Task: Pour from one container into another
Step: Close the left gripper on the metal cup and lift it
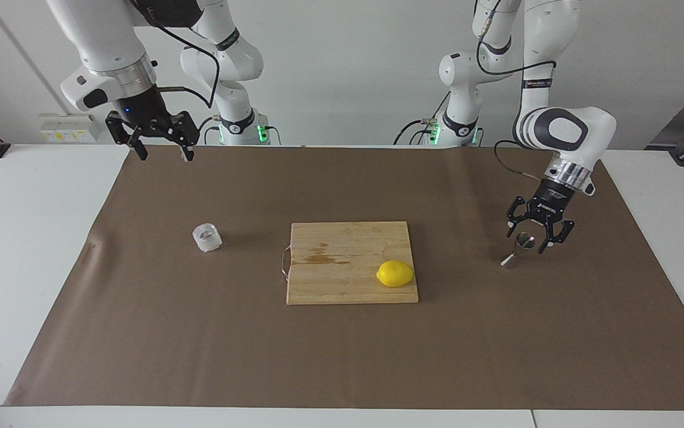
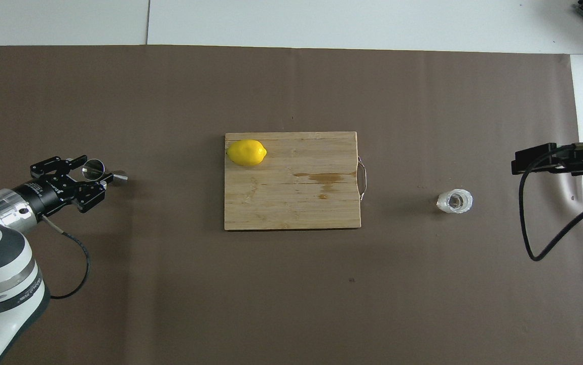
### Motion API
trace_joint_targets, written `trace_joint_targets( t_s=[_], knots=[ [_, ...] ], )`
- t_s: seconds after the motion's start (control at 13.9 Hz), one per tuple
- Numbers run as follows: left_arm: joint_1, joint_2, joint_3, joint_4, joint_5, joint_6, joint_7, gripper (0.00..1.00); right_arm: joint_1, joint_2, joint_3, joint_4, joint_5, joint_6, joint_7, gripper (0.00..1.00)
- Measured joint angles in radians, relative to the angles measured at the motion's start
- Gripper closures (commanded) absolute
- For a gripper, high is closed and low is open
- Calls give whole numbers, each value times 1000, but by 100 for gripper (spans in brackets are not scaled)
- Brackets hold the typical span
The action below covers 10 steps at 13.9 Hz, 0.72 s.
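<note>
**Left gripper is down at the jigger, and the cup stands alone**

A brown mat (image 1: 342,356) covers most of the white tabletop (image 1: 21,238). White strips show at both short ends.

The steel jigger (image 1: 520,247) stands on the mat near the left arm's end. It is about halfway between the mat's long edges and well in from the short edge. The left gripper (image 1: 527,241) is low around the jigger's top. I cannot tell if it is gripping the jigger or only sitting around it.

The small clear cup (image 1: 207,238) stands on the mat toward the right arm's end, well in from every edge. Nothing touches it. The right gripper (image 1: 163,156) waits up high with its fingers spread and nothing in them. It hangs about midway between the mat's long edges, just in from the short edge at the right arm's end.

A wooden board (image 1: 342,279) lies in the middle of the mat, between the cup and the jigger. A lemon (image 1: 395,273) sits on the board's corner that is farther from the robots and toward the left arm's end.

There is bare mat between the board and the cup, and between the board and the jigger. A wide bare strip runs along the mat's long edge farthest from the robots.
</note>
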Motion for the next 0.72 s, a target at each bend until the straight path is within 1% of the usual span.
trace_joint_targets(
  t_s=[0.14,0.22,0.29,0.72],
  knots=[
    [0,0,0,0,0,0,0,80,0,0,0,0,0,0,0,0],
    [0,0,0,0,0,0,0,93,0,0,0,0,0,0,0,0],
    [0,0,0,0,0,0,0,100,0,0,0,0,0,0,0,0],
    [-1,1,-2,2,0,-2,0,100,0,0,0,0,0,0,0,0]
  ],
)
